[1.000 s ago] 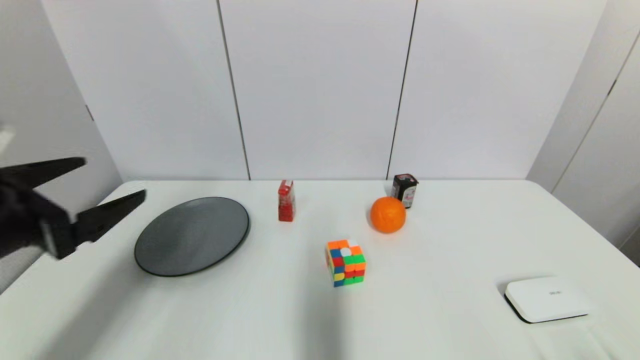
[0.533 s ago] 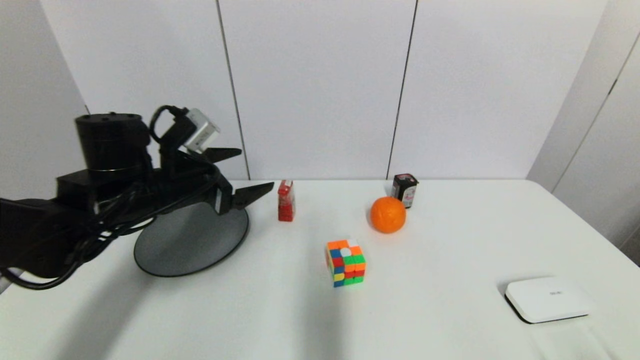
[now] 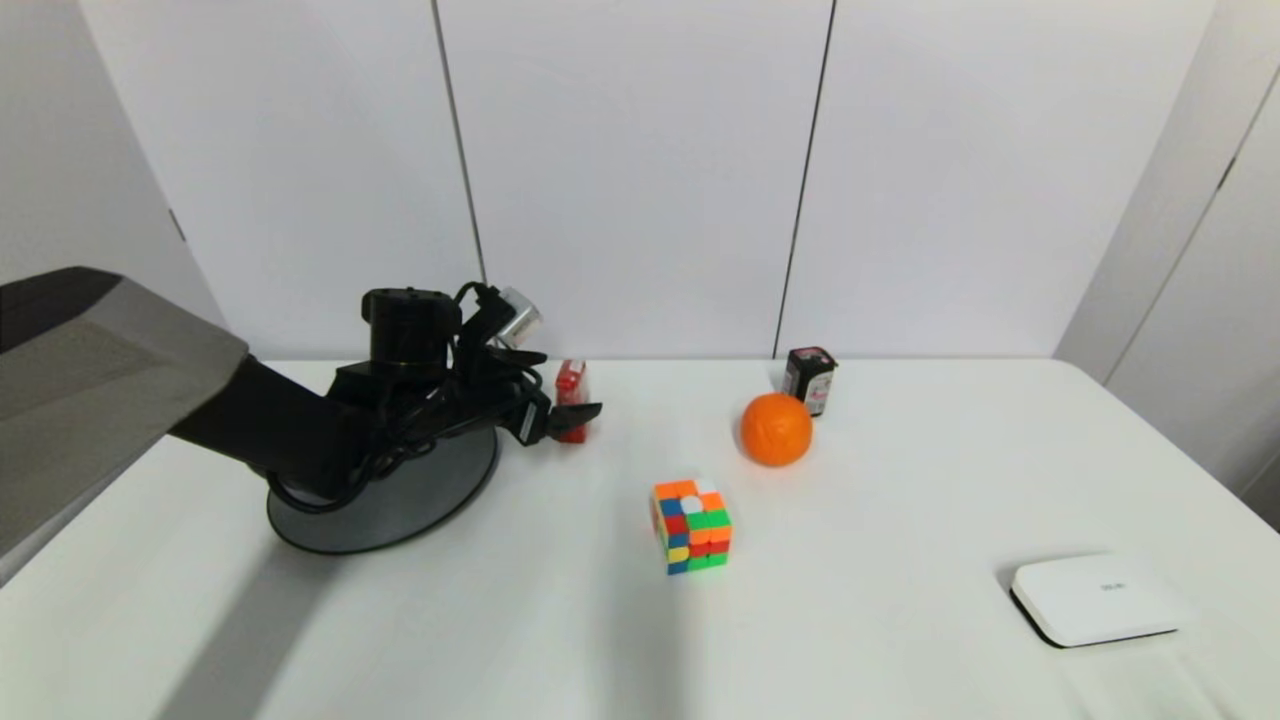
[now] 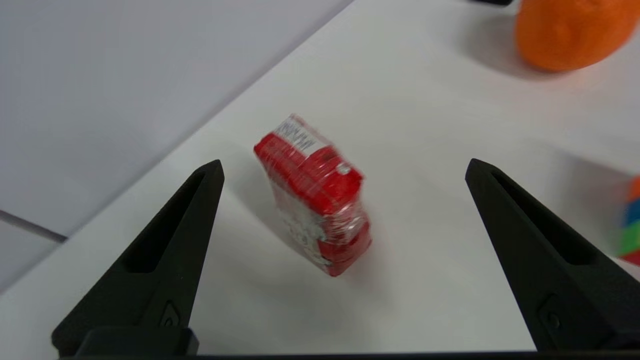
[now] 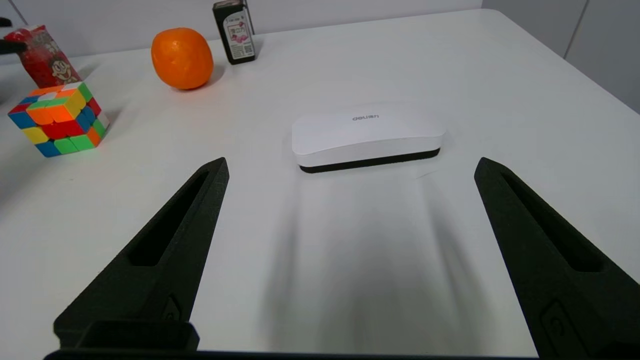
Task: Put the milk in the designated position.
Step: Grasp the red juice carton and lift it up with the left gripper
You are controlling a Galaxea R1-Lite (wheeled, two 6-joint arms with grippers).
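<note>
From the head camera, the left arm reaches out over the round grey plate (image 3: 385, 505) toward the back of the white table (image 3: 880, 640). The left gripper (image 3: 568, 392) sits at the milk (image 3: 571, 384), a small red carton standing upright near the table's far edge, just right of the plate. One black finger crosses in front of the carton's lower half, and another shows beside its left side. An orange (image 3: 775, 429) lies well to the right of the milk, with a dark carton (image 3: 809, 378) just behind it. A colourful puzzle cube (image 3: 692, 525) stands nearer the robot, between milk and orange. A white flat box (image 3: 1092, 598) rests near the right front of the table. The right arm is out of this view.

In the left wrist camera, the two black fingers (image 4: 172, 260) are spread wide apart with the milk (image 4: 315, 195) standing between them, touching neither. The carton rests on the table, its white label on top. The orange (image 4: 570, 31) and an edge of the cube (image 4: 631, 220) show beyond.

In the right wrist camera, the right gripper (image 5: 350, 170) hangs above the table with its fingers wide apart and nothing between them, facing the white box (image 5: 367, 132). Farther off are the cube (image 5: 57, 119), the orange (image 5: 182, 58), the dark carton (image 5: 234, 31) and the milk (image 5: 42, 56), showing its cartoon face.
</note>
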